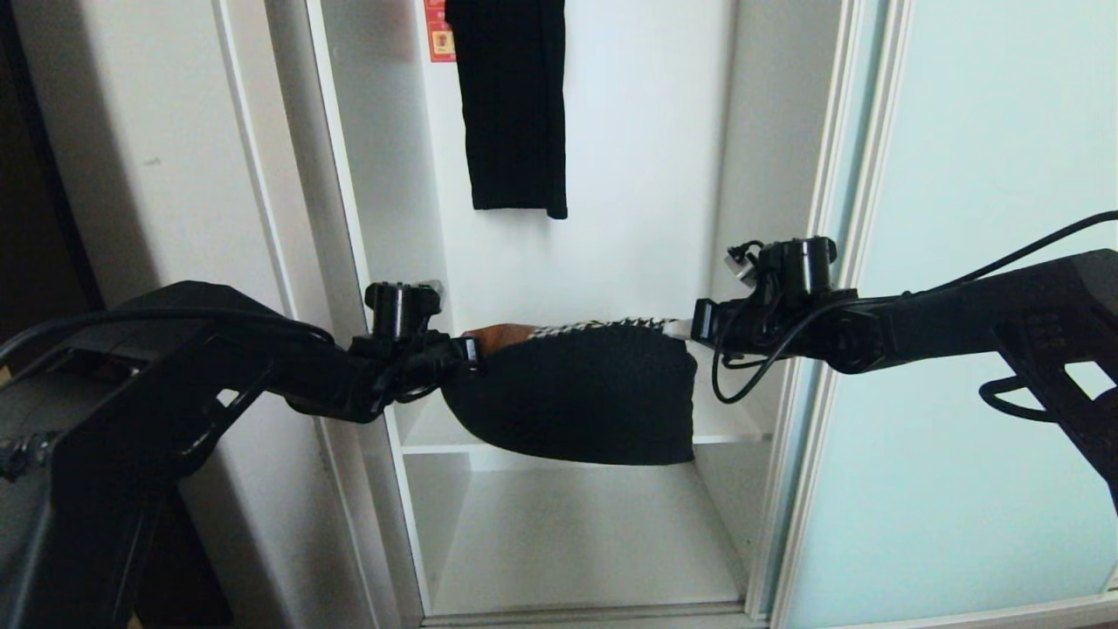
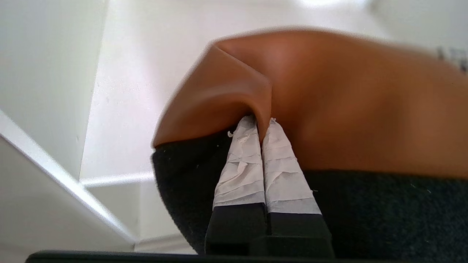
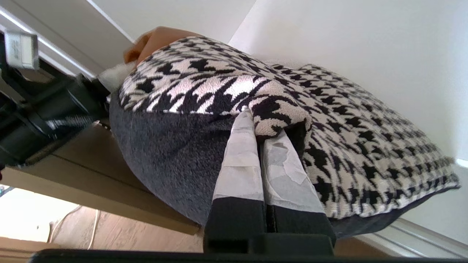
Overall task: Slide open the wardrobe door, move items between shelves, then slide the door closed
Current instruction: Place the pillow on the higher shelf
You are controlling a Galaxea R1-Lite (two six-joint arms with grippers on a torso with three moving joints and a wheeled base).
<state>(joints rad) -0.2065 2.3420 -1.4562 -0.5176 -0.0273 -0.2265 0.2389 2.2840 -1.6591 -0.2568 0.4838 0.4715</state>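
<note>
Both claws are clamped tight on the cushion (image 1: 572,393), one at each top corner. Left gripper (image 1: 472,354) has its taped fingers (image 2: 252,160) pinched together on a fold of the tan-orange patch (image 2: 329,109); right gripper (image 1: 699,328) has its fingers (image 3: 241,160) closed on the houndstooth corner, right where the pattern meets the black back.

So the cushion hangs between the two arms, black back toward the near side, inside the open wardrobe compartment. Its bottom edge sags in front of the shelf (image 1: 437,437), and I can't tell whether it's resting on it or just dangling past the front edge. The lower shelf (image 1: 576,542) sits below.

Handling-wise it looks light and really squishy: the middle bellies down while the corners stay up, and the fabric bunches where it's pinched. The knit seems grippy enough, so I'd guess slipping isn't the worry, more that a thin pinch of cover could tug loose. The corner seams are a sensible place to hold it, and the arms probably need to travel together or it'll twist or stretch.

A long black ribbed garment (image 1: 515,105) hangs at the far back, well above. The sliding wardrobe door (image 1: 978,349) is pushed off to the right, so the opening's free.
</note>
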